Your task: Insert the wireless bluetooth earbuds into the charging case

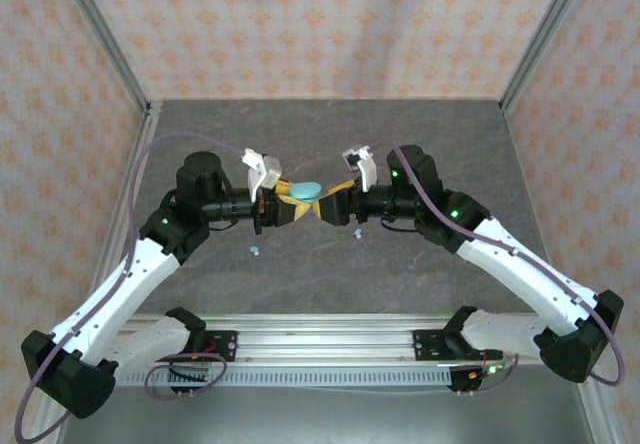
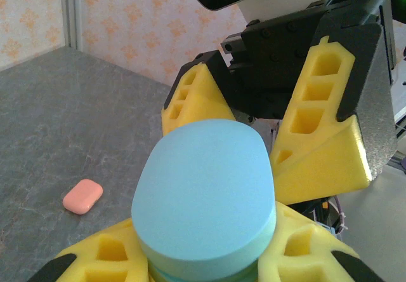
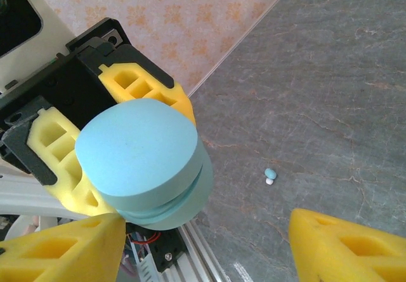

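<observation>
My left fingers (image 1: 288, 202) clamp the light blue case (image 1: 307, 190); my right fingers (image 1: 338, 194) gape wide at its right end. Grey marbled table (image 1: 420, 144), blue earbud (image 3: 270, 175) lying nearer, floral walls (image 1: 300, 24) behind.

Grey table (image 1: 320, 134): salmon case (image 2: 82, 196), blue earbud (image 3: 270, 175).

Left arm (image 1: 125, 289), right arm (image 1: 525, 264): same build, with white shell links, black round joint housings and a chunky black base (image 1: 62, 372) at 7 and 5 o'clock. Thin lilac cable (image 1: 150, 154) loops along each arm. Small green light (image 1: 163, 222) on the black elbow joint. White boxy camera housing (image 1: 262, 171) sits on each wrist. Left end effector (image 1: 288, 202), right end effector (image 1: 338, 198): wedge-shaped yellow fingers (image 2: 317, 123) with rectangular hollow pockets, black backing plates, and a black mount block with small screws (image 2: 273, 40).
</observation>
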Motion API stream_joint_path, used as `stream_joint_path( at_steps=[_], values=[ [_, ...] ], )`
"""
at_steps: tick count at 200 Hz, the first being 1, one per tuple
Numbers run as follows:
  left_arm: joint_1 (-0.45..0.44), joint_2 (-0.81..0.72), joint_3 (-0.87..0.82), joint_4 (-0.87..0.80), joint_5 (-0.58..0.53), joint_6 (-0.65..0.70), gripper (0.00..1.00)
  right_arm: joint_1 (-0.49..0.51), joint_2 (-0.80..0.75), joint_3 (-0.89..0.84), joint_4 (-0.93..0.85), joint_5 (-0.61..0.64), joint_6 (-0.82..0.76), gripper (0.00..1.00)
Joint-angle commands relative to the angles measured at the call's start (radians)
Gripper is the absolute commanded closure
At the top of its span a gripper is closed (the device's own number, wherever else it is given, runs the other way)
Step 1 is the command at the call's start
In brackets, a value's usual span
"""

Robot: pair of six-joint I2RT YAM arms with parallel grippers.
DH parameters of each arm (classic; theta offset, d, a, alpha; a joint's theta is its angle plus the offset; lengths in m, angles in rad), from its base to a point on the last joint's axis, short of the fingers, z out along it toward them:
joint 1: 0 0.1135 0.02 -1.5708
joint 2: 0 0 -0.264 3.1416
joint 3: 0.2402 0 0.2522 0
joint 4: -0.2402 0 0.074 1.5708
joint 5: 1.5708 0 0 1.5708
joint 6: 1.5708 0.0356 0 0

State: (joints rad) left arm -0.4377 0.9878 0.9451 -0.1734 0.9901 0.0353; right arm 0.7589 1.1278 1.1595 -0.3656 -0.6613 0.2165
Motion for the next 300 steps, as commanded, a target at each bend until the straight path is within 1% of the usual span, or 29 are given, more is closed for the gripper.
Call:
stream_joint_path(
  at_steps=[1,40,88,104,122,146,172,210,218,225,232,248,277,300],
  values=[
    [-0.008,-0.012,0.008,-0.001,0.052,0.020,0.93,0.003,0.003,0.048,0.114,-0.010,0.033,0.31],
    [-0.008,-0.009,0.013,-0.011,0.062,0.025,0.93,0.003,0.016,0.058,0.118,-0.020,0.044,0.31],
    [-0.008,-0.008,0.020,-0.015,0.077,0.025,0.92,0.000,0.035,0.049,0.125,-0.001,0.041,0.31],
    [-0.009,-0.008,0.020,-0.015,0.086,0.026,0.92,-0.001,0.038,0.031,0.154,-0.008,0.043,0.31],
    [-0.009,-0.005,0.022,-0.018,0.099,0.027,0.92,-0.001,0.031,-0.007,0.229,-0.016,0.053,0.32],
    [-0.009,0.000,0.029,-0.047,0.104,0.041,0.91,-0.001,0.022,-0.061,0.357,-0.033,0.088,0.40],
    [-0.009,-0.001,0.034,-0.067,0.105,0.054,0.90,-0.001,0.021,-0.098,0.451,-0.043,0.112,0.56],
    [-0.009,-0.002,0.039,-0.083,0.094,0.063,0.88,0.000,0.005,-0.123,0.488,-0.040,0.080,0.79],
    [-0.008,-0.003,0.040,-0.084,0.088,0.062,0.85,0.002,-0.005,-0.128,0.485,-0.027,0.062,0.84],
    [-0.008,-0.004,0.040,-0.086,0.080,0.062,0.79,0.003,-0.015,-0.133,0.481,-0.014,0.039,0.88],
    [-0.008,-0.006,0.038,-0.084,0.074,0.060,0.74,0.003,-0.026,-0.138,0.478,-0.001,0.016,0.90],
    [-0.008,-0.011,0.036,-0.075,0.058,0.049,0.67,0.006,-0.050,-0.147,0.470,0.028,-0.032,0.92],
    [-0.009,-0.023,0.018,-0.031,0.028,0.008,0.49,0.009,-0.074,-0.149,0.455,0.051,-0.107,0.95],
    [-0.008,-0.031,-0.005,0.019,0.022,-0.028,0.39,0.011,-0.076,-0.147,0.452,0.051,-0.136,0.96]
  ],
)
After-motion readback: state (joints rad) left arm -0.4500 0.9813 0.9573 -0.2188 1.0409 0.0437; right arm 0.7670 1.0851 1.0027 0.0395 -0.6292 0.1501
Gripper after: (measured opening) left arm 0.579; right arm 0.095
